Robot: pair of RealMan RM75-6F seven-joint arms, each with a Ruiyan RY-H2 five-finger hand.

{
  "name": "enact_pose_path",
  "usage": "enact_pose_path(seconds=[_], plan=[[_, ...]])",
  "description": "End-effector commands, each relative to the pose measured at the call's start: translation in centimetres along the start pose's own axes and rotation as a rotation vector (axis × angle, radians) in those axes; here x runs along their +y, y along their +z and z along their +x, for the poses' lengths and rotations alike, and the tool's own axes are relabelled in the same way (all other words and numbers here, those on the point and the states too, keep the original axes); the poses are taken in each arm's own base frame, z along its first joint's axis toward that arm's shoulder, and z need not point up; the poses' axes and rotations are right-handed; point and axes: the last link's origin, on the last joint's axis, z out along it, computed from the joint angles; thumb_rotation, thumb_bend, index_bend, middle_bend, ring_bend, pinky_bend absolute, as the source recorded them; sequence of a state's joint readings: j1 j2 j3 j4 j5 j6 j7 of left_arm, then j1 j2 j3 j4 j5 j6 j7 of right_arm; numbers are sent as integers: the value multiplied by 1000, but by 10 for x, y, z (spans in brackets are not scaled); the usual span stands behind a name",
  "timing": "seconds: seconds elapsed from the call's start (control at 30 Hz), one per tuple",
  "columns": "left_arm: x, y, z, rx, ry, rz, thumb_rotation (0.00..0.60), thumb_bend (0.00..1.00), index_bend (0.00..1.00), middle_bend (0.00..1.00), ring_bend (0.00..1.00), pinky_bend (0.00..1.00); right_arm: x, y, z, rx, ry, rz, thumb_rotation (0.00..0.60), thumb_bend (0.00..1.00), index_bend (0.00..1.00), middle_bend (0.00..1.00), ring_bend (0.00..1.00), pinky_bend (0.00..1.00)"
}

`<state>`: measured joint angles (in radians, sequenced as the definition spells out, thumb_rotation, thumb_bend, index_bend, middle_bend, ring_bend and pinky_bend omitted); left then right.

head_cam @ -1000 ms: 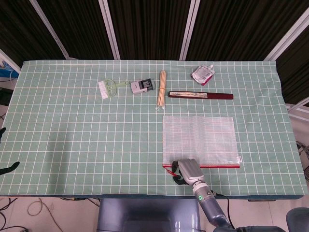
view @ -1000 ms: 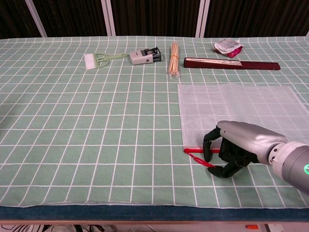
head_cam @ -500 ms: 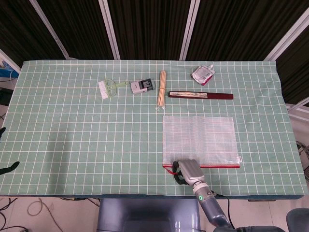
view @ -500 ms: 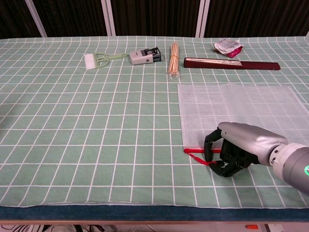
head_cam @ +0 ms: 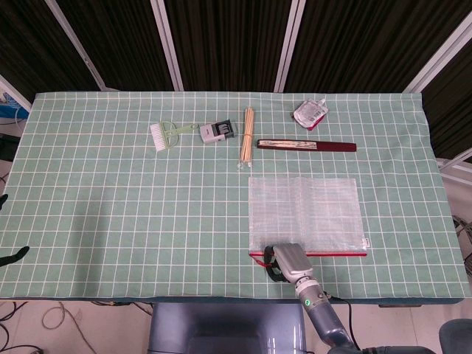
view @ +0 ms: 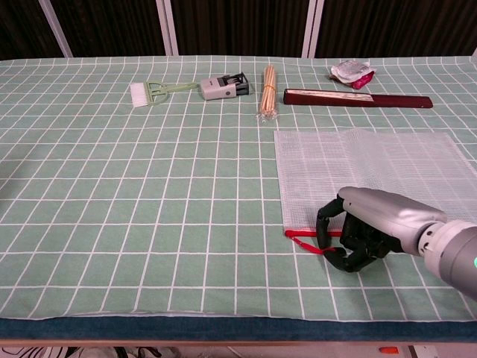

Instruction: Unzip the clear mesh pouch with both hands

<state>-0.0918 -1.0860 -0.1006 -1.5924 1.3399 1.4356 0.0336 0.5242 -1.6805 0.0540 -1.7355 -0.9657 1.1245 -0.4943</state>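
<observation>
At the near right of the table, the pouch [view: 369, 173] lies flat with its red zipper edge [head_cam: 332, 254] toward you. Your right hand [view: 363, 231] has curled tighter over the red pull loop [view: 307, 243] in the last second, pinching it at the zipper's left end. The zipper still looks closed. Your left hand is off at the far left, so nothing anchors the pouch yet.
</observation>
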Motion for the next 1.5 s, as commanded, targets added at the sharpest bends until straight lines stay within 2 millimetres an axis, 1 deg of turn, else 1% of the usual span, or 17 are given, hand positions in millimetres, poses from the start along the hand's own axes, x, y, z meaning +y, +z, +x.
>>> enact_pose_path(seconds=[0.03,0.13,0.33,0.47,0.57,0.73,0.93,1.0,1.1,1.17,1.33,1.5], plan=[[0,0,0,1,4,0,600,2,0,0,0,0,-1,0,3,11,7,6,600,532,618,1000,1000,981],[0,1,0,4,7,3,600,2,0,0,0,0,-3,-1,9,28,15,21,600,539,625,1000,1000,981],[3,4,1,7,9,3,600,3,0,0,0,0,-11,-1,27,77,36,51,600,550,631,1000,1000,981],[10,8,3,3,15,-22,600,5,0,0,0,0,-17,0,42,110,45,70,600,551,635,1000,1000,981],[23,15,6,2,18,-59,600,21,0,0,0,0,-22,1,55,136,55,85,600,551,636,1000,1000,981],[54,33,15,10,34,-158,600,41,7,0,0,0,-32,3,77,173,66,110,600,552,636,1000,1000,981],[101,58,30,31,67,-294,600,76,43,0,0,0,-47,7,100,207,75,147,600,551,637,1000,1000,981],[120,68,35,30,74,-340,600,85,53,0,0,0,-55,10,108,217,82,160,600,551,637,1000,1000,981],[139,78,38,23,73,-384,600,98,67,0,0,0,-62,13,117,228,83,169,600,551,638,1000,1000,981],[157,87,41,10,70,-425,600,104,84,0,0,0,-67,16,123,236,81,176,600,552,638,1000,1000,981],[195,107,44,-33,77,-514,600,124,121,0,0,0,-74,18,134,246,74,181,600,551,639,1000,1000,981],[233,125,44,-71,109,-615,600,144,170,0,0,0,-76,20,140,251,73,173,600,551,642,1000,1000,981]])
